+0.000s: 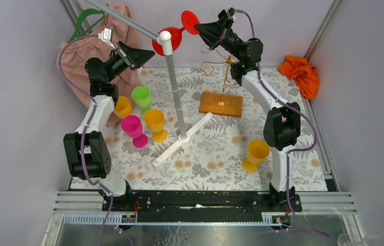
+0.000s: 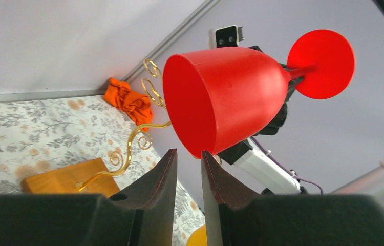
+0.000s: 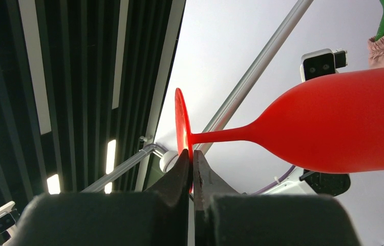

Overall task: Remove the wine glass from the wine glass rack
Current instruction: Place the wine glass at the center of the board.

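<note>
right fingers pinching wine glass foot, left wrist view shows left fingers parted

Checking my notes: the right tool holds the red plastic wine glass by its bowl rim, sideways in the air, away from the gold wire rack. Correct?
No. The right tool holds the red plastic wine glass by the edge of its round foot, not its bowl rim; the right wrist view shows this. It is sideways in the air, away from the gold wire rack.
</note>
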Tool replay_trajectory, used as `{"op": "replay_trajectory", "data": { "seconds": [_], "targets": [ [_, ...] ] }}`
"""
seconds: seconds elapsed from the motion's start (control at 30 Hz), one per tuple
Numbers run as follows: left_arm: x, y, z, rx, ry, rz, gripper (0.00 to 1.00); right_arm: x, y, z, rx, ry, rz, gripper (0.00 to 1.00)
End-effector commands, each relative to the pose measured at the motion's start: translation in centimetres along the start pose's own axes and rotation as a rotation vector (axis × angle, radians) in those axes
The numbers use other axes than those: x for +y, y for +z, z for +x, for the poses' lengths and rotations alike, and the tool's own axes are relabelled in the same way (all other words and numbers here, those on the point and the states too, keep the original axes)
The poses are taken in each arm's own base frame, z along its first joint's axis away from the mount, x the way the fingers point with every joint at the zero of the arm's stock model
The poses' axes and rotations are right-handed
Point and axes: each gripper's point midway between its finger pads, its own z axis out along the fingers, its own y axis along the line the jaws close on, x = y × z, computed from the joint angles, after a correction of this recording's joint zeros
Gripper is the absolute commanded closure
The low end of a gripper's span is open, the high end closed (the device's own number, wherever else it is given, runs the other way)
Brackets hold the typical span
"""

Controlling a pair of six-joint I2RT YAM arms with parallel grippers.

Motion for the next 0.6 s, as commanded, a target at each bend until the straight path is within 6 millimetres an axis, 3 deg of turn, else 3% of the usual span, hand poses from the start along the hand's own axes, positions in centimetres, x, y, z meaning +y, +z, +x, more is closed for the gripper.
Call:
{"op": "replay_trajectory", "data": {
  "seconds": [0.0, 0.57],
  "targets": [
    [1.9, -0.5, -0.1, -0.027, 0.062, -0.103, 0.70, -3.3, -0.7, -0.8, -0.016, 0.045, 0.006, 1.00],
    [-2.1, -0.8, 0.3, -0.032, 0.067, 0.095, 0.63, -4.7, -1.1, -0.9, -0.018, 0.056, 0.033, 1.00]
  ]
}}
